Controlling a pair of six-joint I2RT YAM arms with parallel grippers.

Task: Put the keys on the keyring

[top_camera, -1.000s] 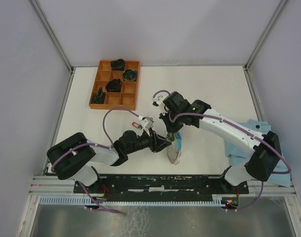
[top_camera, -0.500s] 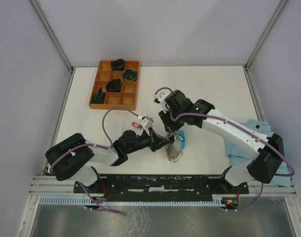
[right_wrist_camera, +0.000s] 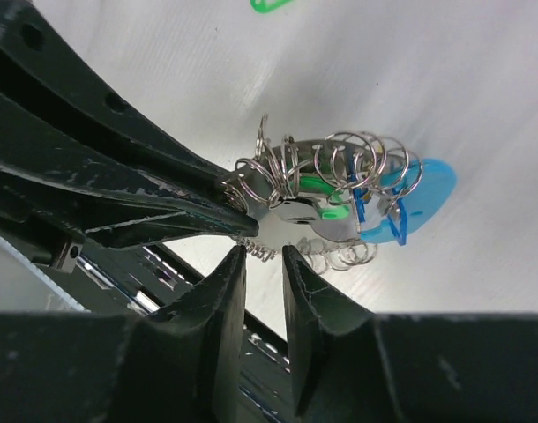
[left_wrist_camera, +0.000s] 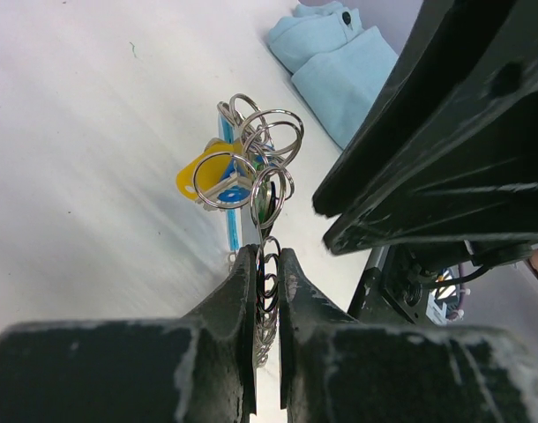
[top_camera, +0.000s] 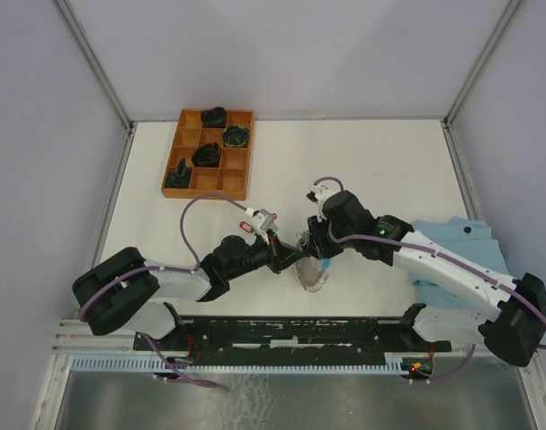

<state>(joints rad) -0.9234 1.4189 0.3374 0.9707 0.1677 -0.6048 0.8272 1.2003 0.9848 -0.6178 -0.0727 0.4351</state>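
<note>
The keyring (top_camera: 312,272) is a bunch of silver rings and coiled wire hanging above the table's front centre. Blue, green and yellow tags show among its rings (left_wrist_camera: 256,163), and a flat silver key (right_wrist_camera: 294,210) with a green tag sits in the bunch. My left gripper (left_wrist_camera: 267,264) is shut on a string of small rings of the keyring; seen from above, the left gripper (top_camera: 293,256) reaches in from the left. My right gripper (right_wrist_camera: 263,256) stands open just above the bunch, and the coil's end lies at its tips without being pinched. From above, the right gripper (top_camera: 317,245) is just right of the left one.
An orange compartment tray (top_camera: 208,152) with dark items stands at the back left. A light-blue cloth (top_camera: 456,255) lies under the right arm at the right edge. A small green piece (right_wrist_camera: 271,4) rests on the table beyond the bunch.
The left gripper has closed on the keyring. The right gripper has let go and opened, and the keyring still hangs above the table.
</note>
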